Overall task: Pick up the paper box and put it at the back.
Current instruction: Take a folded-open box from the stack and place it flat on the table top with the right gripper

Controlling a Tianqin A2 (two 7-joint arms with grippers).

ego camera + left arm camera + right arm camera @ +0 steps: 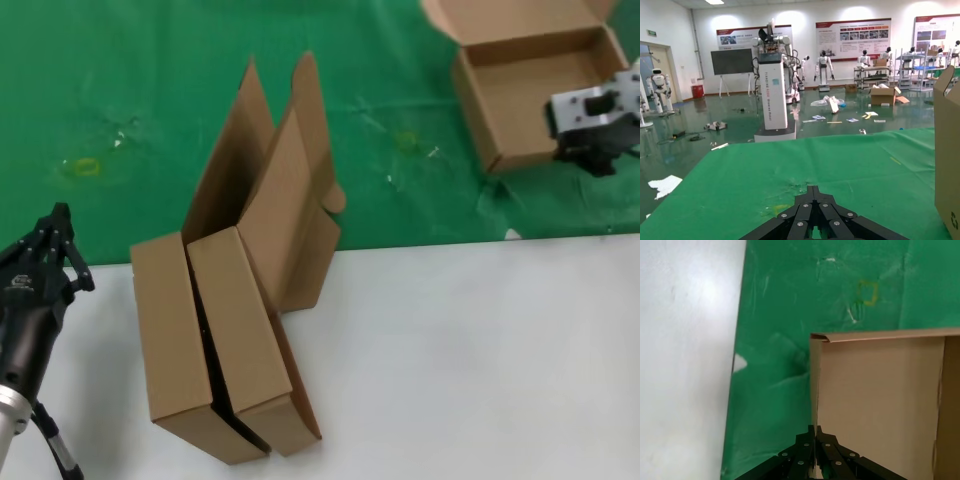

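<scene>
A white surface [480, 350] meets the green cloth [120, 100] behind it. On the cloth at far right lies the open paper box [530, 95]; the right tool [813, 432] is pinched on its side wall. The left tool [55, 225] hovers closed, empty, beside two more boxes [225, 340].

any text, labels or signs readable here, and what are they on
No text reads clearly.
White pillar behind the green cloth: vertical lettering, too blurred to read.
Wall posters: too small to read.
Left gripper body: small logo, illegible.
Paper box: recycling symbol at its lower corner, no words.
</scene>
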